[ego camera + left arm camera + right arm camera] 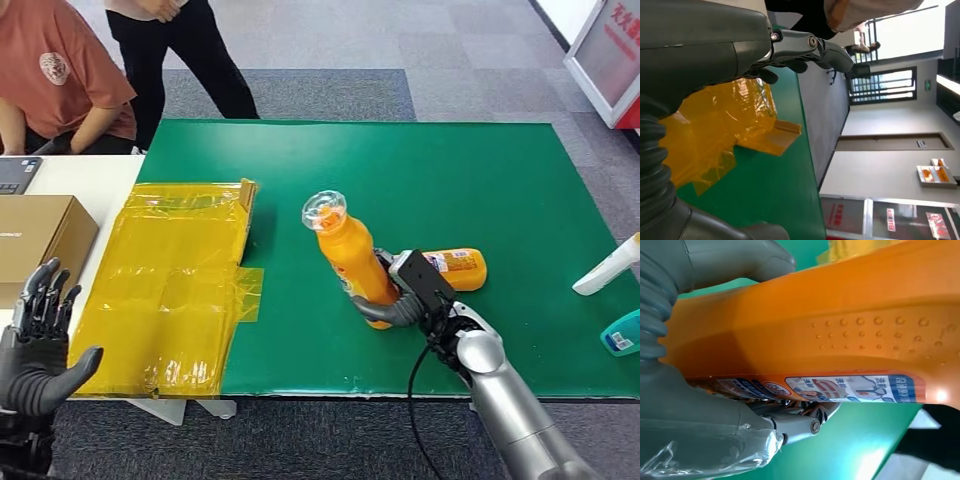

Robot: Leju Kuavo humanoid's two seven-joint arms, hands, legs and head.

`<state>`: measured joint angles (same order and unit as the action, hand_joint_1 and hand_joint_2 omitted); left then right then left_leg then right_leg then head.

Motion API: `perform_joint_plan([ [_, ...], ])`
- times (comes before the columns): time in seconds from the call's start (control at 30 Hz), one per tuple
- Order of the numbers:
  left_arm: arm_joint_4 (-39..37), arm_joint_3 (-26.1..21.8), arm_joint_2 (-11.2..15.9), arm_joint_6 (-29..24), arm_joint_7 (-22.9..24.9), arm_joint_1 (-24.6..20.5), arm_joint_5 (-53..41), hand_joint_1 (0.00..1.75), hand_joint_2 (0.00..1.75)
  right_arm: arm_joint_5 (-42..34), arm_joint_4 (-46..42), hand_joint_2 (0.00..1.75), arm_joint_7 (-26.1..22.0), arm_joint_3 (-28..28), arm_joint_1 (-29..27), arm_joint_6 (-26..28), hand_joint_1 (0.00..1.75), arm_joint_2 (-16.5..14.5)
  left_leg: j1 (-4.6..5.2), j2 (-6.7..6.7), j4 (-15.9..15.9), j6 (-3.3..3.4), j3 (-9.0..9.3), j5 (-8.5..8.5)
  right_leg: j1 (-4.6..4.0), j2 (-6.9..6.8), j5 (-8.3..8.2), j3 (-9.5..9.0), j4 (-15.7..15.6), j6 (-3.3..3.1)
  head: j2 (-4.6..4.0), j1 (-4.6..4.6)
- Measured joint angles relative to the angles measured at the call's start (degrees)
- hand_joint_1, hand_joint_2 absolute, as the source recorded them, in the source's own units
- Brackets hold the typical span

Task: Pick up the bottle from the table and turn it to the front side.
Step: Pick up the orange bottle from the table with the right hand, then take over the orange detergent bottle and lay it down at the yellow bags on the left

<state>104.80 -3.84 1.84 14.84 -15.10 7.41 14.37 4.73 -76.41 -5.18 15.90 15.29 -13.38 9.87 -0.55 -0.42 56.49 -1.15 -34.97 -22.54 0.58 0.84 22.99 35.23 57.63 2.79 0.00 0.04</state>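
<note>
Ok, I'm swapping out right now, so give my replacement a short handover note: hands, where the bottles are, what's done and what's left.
Right hand: grips the orange bottle around its lower body; bottle is tilted, clear cap toward the far left, its base up clear of the green mat.
Left hand: open, holding nothing, raised near the yellow plastic sheet.
A second orange bottle lies on its side just behind the right hand.
Done: bottle grasped.
Left: turn it so the front faces forward; the right wrist view shows the label along one edge.
</note>
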Motion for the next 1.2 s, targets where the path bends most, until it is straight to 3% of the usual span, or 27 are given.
perform_joint_plan([
  [0.53,-6.9,14.9,-0.4,-3.2,3.4,-14.7,5.5,0.00,1.75,5.5,1.3,1.75,-3.1,6.0,6.8,7.2,1.75,-6.9,0.00,-0.01,0.0,0.01,-0.11,0.06,0.00,-0.01,-0.09,0.11,0.0,-0.01,0.00,0.01],
  [0.8,-9.4,22.6,-1.5,-3.6,5.3,-19.2,5.5,0.00,1.75,8.9,1.3,1.75,-3.7,8.8,8.2,9.4,1.75,-9.1,0.00,-0.01,0.0,0.01,-0.13,0.06,0.01,-0.01,-0.09,0.14,0.0,0.00,0.00,0.01],
  [1.2,-12.2,29.2,-2.5,-5.0,5.8,-24.2,1.8,0.00,1.75,9.4,1.3,1.75,-4.4,10.7,8.8,9.9,1.75,-10.2,0.00,-0.02,0.0,0.01,-0.15,0.06,0.01,-0.01,-0.09,0.14,0.0,0.00,0.00,0.01],
])
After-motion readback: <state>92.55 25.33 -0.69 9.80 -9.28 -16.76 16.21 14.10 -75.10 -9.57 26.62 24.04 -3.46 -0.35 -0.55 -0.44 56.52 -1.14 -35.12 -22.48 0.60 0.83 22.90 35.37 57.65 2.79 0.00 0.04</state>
